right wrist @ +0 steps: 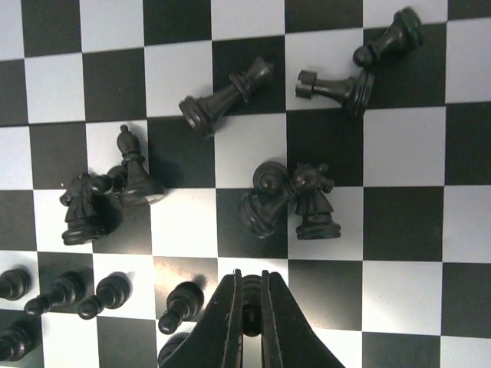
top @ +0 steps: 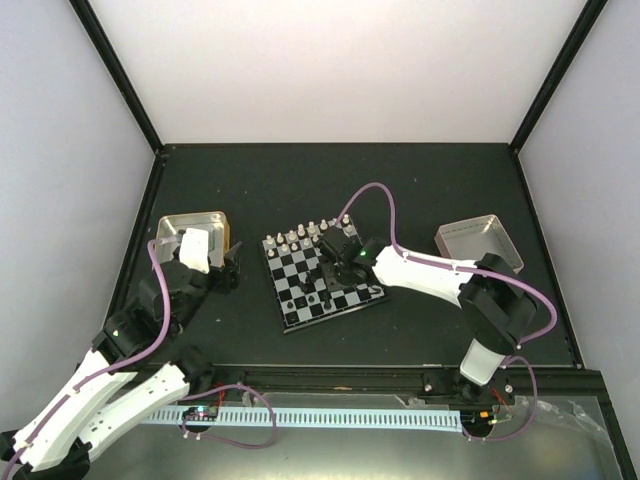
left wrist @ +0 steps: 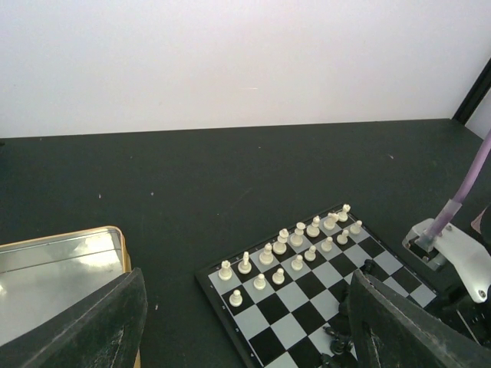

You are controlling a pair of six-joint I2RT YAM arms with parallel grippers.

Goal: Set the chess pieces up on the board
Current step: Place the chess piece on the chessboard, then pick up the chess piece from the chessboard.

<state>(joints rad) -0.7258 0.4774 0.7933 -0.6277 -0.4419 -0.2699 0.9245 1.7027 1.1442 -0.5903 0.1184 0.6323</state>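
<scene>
The board [top: 300, 265] lies mid-table, tilted. White pieces [top: 300, 236] stand in two rows along its far edge; they also show in the left wrist view [left wrist: 295, 241]. My right gripper [top: 335, 262] hangs over the board and is shut [right wrist: 250, 277] on a small black piece [right wrist: 250, 297] above a white square. Several black pieces lie toppled ahead of it, among them a queen [right wrist: 222, 96] and a rook [right wrist: 334, 84]. Black pawns [right wrist: 65, 291] stand at lower left. My left gripper [left wrist: 245, 337] is open and empty, left of the board near the left tray.
A shallow metal tray [top: 210, 222] sits at the left, under my left wrist, and shows in the left wrist view [left wrist: 54, 268]. A second metal tray [top: 480, 240] sits at the right. A purple cable [top: 385, 200] arcs over the right arm.
</scene>
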